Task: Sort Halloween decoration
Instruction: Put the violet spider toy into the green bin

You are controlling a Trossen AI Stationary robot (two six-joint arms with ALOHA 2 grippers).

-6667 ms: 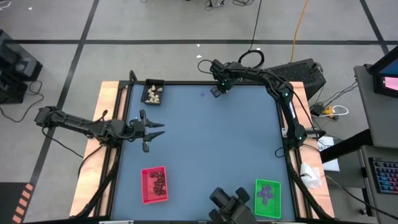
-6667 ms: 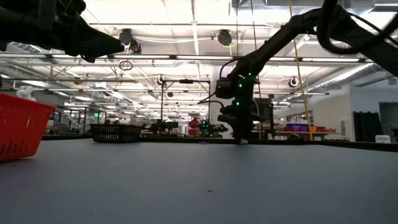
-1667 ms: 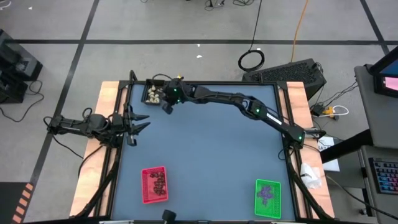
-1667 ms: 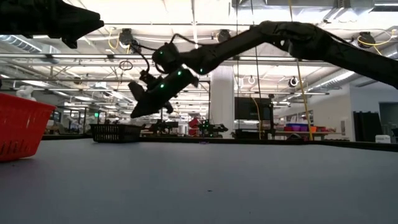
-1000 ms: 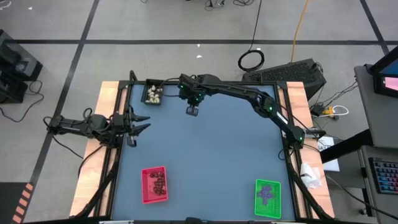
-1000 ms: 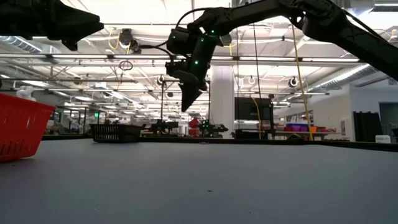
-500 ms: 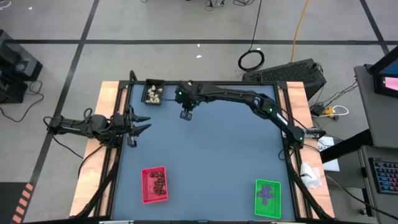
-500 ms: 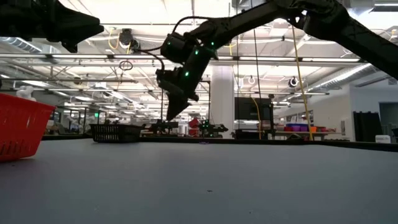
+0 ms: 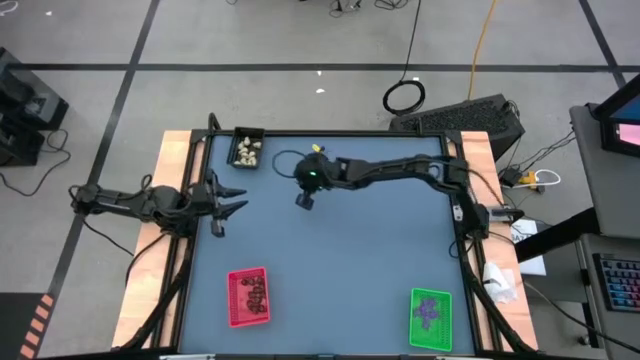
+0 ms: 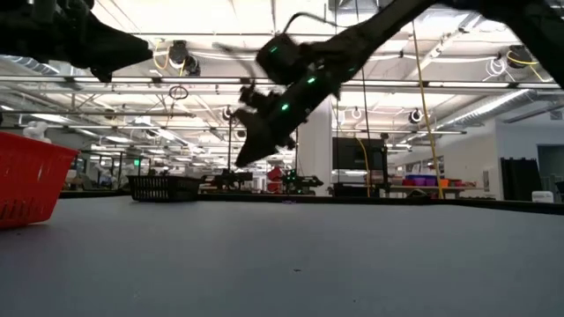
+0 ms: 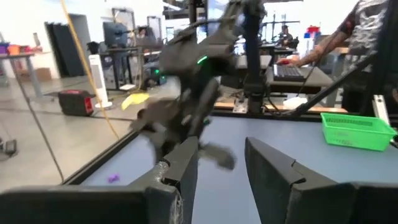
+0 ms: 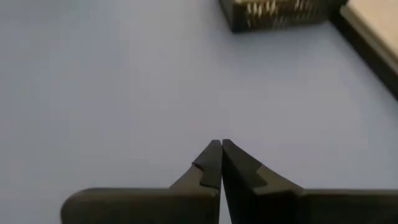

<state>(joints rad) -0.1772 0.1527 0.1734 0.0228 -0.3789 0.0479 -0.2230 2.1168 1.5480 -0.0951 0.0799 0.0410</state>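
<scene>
Surface (image 9: 340,270) mostly bare. Right gripper (image 9: 304,200) just beside black tray (image 9: 247,148), jaws closed, empty. Left gripper (image 9: 222,207) nearby, jaws open. Trinkets (image 9: 247,151) in trays. Risk: purple bit (image 11: 112,178) beyond tray gets missed.

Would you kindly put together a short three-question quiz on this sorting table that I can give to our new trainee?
1. True or false: the right claw is shut with nothing between its tips.
2. Multiple choice: the cream-white trinkets lie in which tray? A) the red tray B) the green tray C) the black tray
3. Fill in: the left claw waits, open, near the table's ____ edge, seen from above.

Key: 1 true; 2 C; 3 left.
</scene>
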